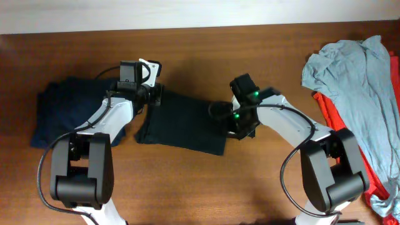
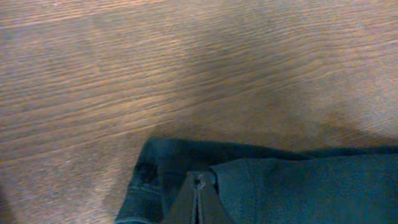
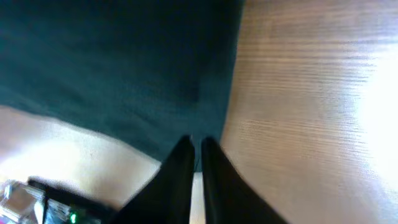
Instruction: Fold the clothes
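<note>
Black T-shirt [image 1: 184,125] is folded into a rough rectangle mid-table [image 1: 206,187], lying flat between the two grippers. Left gripper [image 1: 155,100] sits at its upper-left corner. In the left wrist view its fingers [image 2: 198,199] are pressed fully together, tips right on the edge of the top fabric layer, so it looks like a pinch on the cloth. Right gripper [image 1: 226,119] is at the shirt's right edge. In the right wrist view its jaws are down to a thin slit with the shirt's hem beneath it, so it's just above the fabric, not holding it. Dark navy garment [image 1: 62,112] lies left of the shirt, behind the left arm. Light grey shirt [image 1: 353,69] is crumpled at the far right, lying over a red shirt [image 1: 375,181], well apart from the black one.
</note>
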`<state>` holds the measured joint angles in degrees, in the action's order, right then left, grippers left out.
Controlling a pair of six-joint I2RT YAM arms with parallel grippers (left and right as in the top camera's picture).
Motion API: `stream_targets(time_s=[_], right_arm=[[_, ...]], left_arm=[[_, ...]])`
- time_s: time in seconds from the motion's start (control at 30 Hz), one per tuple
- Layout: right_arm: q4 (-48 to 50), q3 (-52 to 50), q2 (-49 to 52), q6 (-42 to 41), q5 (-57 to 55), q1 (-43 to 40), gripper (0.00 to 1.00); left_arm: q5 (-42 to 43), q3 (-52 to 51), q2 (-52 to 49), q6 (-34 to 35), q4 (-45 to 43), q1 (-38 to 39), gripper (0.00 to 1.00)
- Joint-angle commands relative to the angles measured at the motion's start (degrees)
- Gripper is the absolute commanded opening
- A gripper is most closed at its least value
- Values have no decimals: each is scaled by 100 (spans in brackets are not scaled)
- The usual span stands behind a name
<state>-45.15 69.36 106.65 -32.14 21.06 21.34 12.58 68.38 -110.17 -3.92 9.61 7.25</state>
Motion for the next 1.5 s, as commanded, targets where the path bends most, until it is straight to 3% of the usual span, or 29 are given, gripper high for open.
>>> stream_targets(time_s=[0.0,0.13,0.3,0.4,0.43,0.47,0.5,0.57,0.63,0.73,0.93,1.07,1.13,1.27,1.33,1.4,1.47], right_arm=[[435,-319,-42,-332,190,133,9],[896,-557,-42,-385,168,227,8],[734,-708,-42,-610,-293,214,4],[728,-688,-98,-157,-245,131,9],[730,-664,-146,94,-223,103,12],[713,-640,-221,308,-223,76,15],[693,-623,-319,474,-225,59,17],[638,-603,-568,702,-225,-4,22],[586,-603,-846,807,-227,-72,29],[442,-603,-1126,820,-223,-153,44],[240,-605,-1123,815,-227,-258,65],[535,-605,-964,828,-227,-356,81],[704,-605,-874,942,-153,-387,82],[774,-605,-763,944,170,-374,80],[859,-605,-680,951,426,-350,68],[929,-608,-588,944,452,-310,57],[970,-608,-503,942,422,-297,55]], left_arm=[[-149,120,-70,-70,50,-44,0],[-160,120,-72,-72,162,-44,0],[-654,120,-72,-70,334,-44,0],[-1012,195,-48,-81,457,-79,2],[-1025,254,-24,-94,553,-101,10],[-1040,339,17,-92,675,-138,25],[-1051,437,70,-92,804,-179,46],[-1051,632,181,-92,1012,-262,76],[-1047,817,310,-92,1193,-348,84],[-909,1060,553,-90,1615,-415,83],[669,1117,791,-90,2710,-223,66],[409,1025,595,-90,3303,76,50],[262,903,426,-90,3366,173,38],[267,647,162,157,3357,216,24],[260,533,61,243,3340,212,14],[195,431,-17,240,3248,208,11],[-210,319,-103,243,3123,208,9]])
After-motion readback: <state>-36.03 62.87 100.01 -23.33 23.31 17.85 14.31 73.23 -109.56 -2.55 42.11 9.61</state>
